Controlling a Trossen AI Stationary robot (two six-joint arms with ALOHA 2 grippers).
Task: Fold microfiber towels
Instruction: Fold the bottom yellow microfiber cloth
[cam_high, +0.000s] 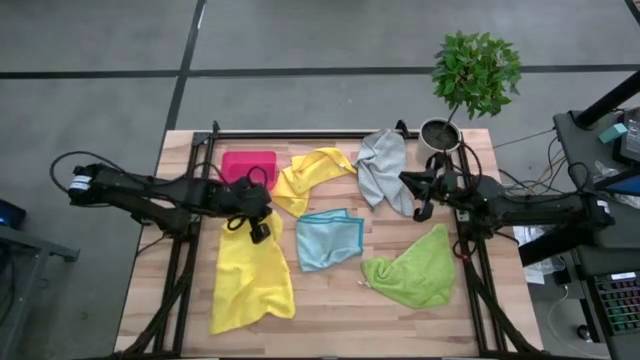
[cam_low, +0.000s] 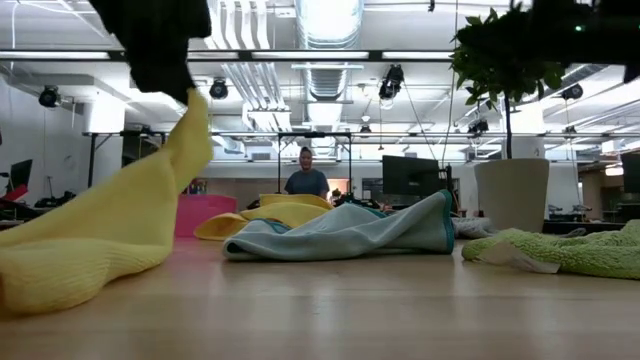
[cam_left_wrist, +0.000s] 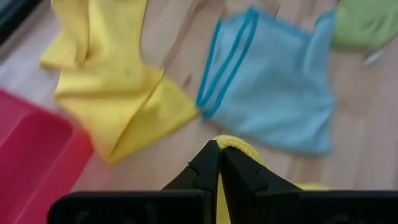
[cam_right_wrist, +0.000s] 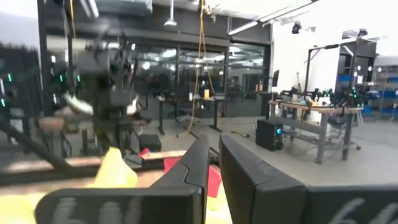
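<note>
Near the desk's left edge, the left claw (cam_high: 257, 228) is clenched on a top corner of the big yellow towel (cam_high: 250, 275), which it holds lifted while the rest trails flat toward the front-left corner. To fold it well, I would carry that corner low and straight over the towel toward the opposite edge, keeping the cloth taut and clear of the blue towel (cam_high: 329, 238) just beside it at mid-desk. By the right edge the right claw (cam_high: 418, 192) is moving clenched and empty between the grey towel (cam_high: 385, 168) and the green towel (cam_high: 414, 267).
</note>
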